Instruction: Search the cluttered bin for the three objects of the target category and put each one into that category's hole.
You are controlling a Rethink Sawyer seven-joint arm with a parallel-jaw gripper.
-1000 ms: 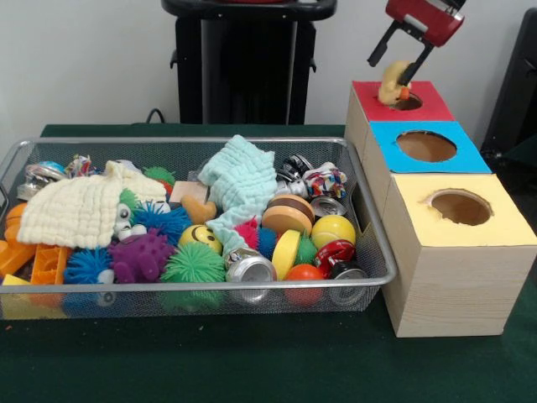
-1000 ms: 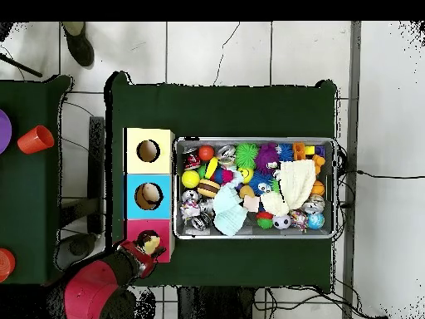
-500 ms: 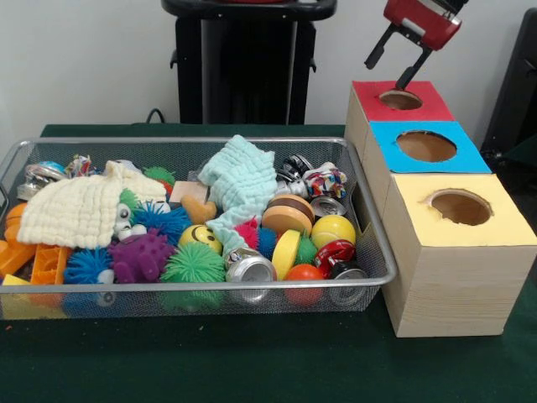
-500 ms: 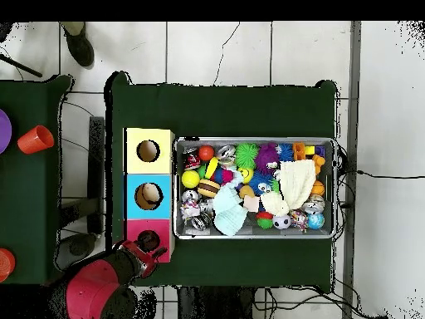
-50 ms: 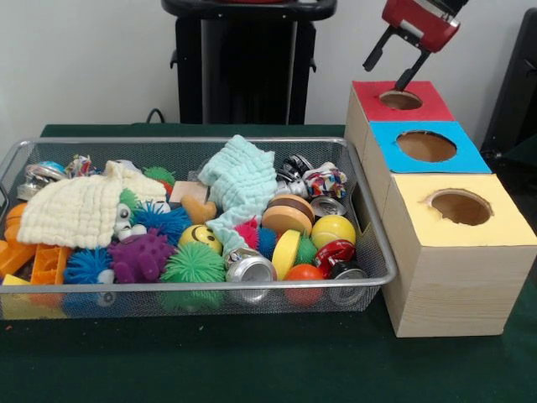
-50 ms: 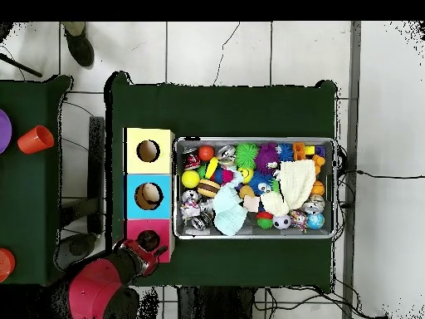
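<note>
Now the tool (image 5: pixel 390 70) hangs just above the far edge of the red box (image 5: pixel 400 102), its two fingers spread wide and holding nothing, with the red hole (image 5: pixel 400 100) open beneath it. The objects left to sort lie in the wire bin (image 5: pixel 379 243) at the counter's middle, buried among spiky balls, crushed cans and two cloths; which of them belong to the target category cannot be told from here. The risk lies in the next reach: the bin is packed tight, so a descent onto one item could catch the teal cloth (image 5: pixel 240 186) or a neighbouring can (image 5: pixel 249 269) as well, or push the wanted piece deeper under the clutter. The tall row of boxes stands touching the bin's right edge, so a low sweep across could clip the blue box (image 5: pixel 428 144) or the bin's rim. Compared with a second ago, the yellowish item that was pinched over the red hole is gone from the tool, presumably dropped inside, and the tool sits slightly lower and empty.
</note>
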